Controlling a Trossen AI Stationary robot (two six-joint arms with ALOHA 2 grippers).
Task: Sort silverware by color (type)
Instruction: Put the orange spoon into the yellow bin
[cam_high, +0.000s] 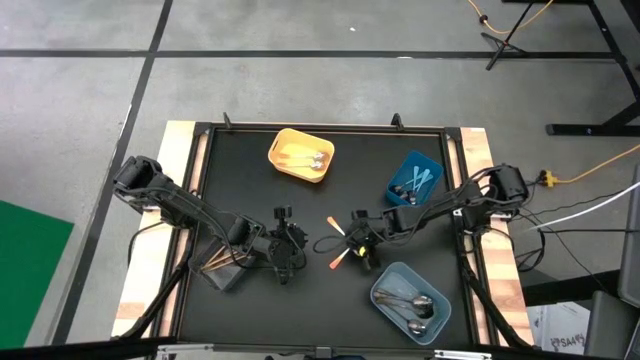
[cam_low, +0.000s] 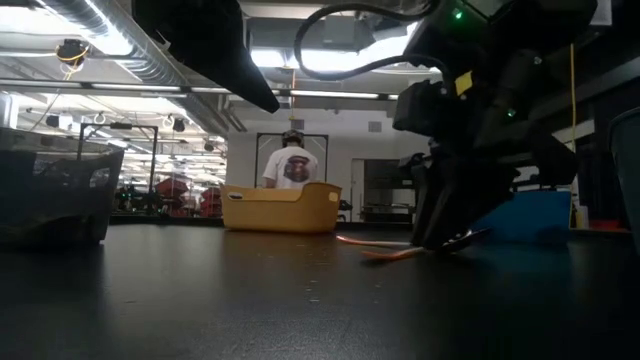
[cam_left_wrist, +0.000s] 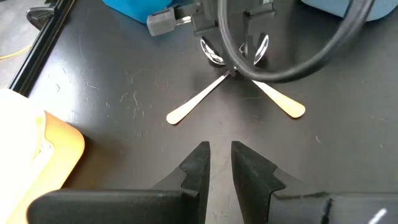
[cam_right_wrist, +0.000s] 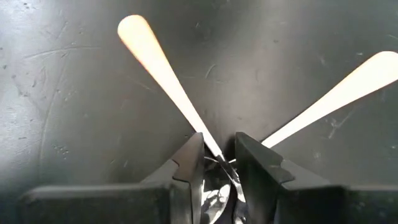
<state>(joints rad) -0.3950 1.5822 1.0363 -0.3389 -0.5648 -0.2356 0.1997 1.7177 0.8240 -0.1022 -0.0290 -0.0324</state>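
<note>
Two orange-handled spoons (cam_high: 334, 224) (cam_high: 340, 260) lie in a V on the black table, their bowl ends meeting under my right gripper (cam_high: 360, 243). In the right wrist view that gripper (cam_right_wrist: 219, 146) is open around one spoon (cam_right_wrist: 165, 74); the other spoon (cam_right_wrist: 336, 93) lies beside it. My left gripper (cam_high: 290, 250) (cam_left_wrist: 219, 149) hovers a short way to the table's left of the spoons, open by a narrow gap and holding nothing. The left wrist view shows both handles (cam_left_wrist: 193, 106) (cam_left_wrist: 283, 102) fanned toward it. My right gripper has one orange-handled spoon between its two open fingers (cam_right_wrist: 189, 165) at the neck (cam_right_wrist: 214, 149), where the handle meets the metal bowl. The fingers come from above, pointing down, and lie across the spoon. Its handle (cam_right_wrist: 143, 43) rests on the table.
Four bins stand around the spoons: a yellow bin (cam_high: 300, 155) at the far side, a blue bin (cam_high: 413, 178) at far right, a grey-blue bin (cam_high: 410, 300) with silver spoons at near right, and a grey bin (cam_high: 225, 262) under my left arm. A person (cam_low: 293, 165) stands far behind the table.
</note>
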